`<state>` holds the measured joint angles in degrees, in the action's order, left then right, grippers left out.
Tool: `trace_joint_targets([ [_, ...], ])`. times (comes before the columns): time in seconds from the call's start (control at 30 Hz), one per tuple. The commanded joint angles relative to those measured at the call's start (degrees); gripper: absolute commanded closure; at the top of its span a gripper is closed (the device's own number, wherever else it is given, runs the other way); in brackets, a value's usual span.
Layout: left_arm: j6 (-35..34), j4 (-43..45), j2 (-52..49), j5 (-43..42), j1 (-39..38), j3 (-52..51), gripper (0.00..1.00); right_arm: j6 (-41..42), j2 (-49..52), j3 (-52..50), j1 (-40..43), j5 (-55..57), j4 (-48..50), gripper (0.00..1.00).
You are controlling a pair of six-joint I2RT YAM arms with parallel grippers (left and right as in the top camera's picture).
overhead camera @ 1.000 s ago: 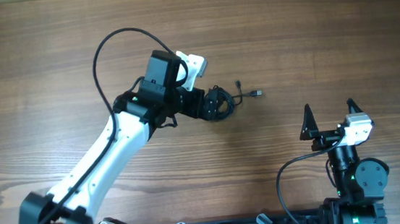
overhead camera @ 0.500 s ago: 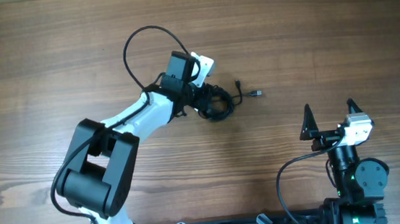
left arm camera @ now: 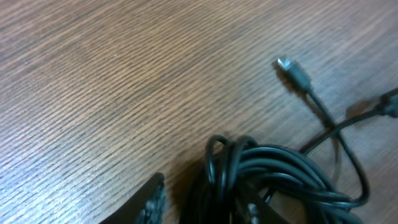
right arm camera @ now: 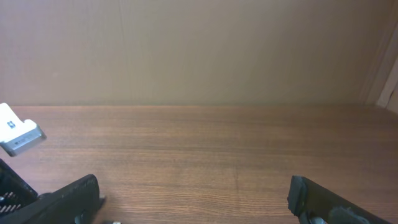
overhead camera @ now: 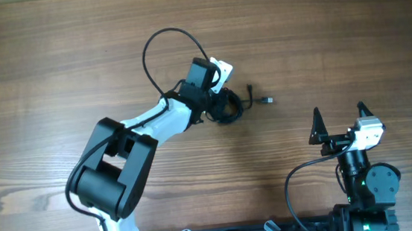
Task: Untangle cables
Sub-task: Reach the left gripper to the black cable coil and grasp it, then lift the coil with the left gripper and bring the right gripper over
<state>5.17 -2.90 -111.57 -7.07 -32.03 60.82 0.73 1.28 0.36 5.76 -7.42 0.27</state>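
Currently the cables are seen bunched into one dark coil near the middle of the counter, with loose ends trailing rightward, one tipped by a small plug. The left pincer is set at the coil. One finger shows just beside it and the other is hidden, so whether it grips cannot be told. The right pincer is held spread wide, well apart from the coil.

Open table ahead and either side of the left claw; only the cable bundle crowds its tips.
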Motion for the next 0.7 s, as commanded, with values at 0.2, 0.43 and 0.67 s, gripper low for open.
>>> trace_joint_targets([
  [0.2,-7.61,0.13,6.54,21.11,2.62,0.61,0.96,-0.68,-0.24,-0.07,-0.24,0.61,0.17,0.00],
  [0.43,-22.80,-8.07,22.18,13.79,10.80,0.61,0.96,4.90,-0.24,-0.07,-0.24,-5.55,0.83,0.00],
  [0.67,-14.49,-11.87,22.43,-11.45,14.38,0.59,0.96,64.32,0.07,-0.04,-0.24,-4.81,1.70,0.00],
])
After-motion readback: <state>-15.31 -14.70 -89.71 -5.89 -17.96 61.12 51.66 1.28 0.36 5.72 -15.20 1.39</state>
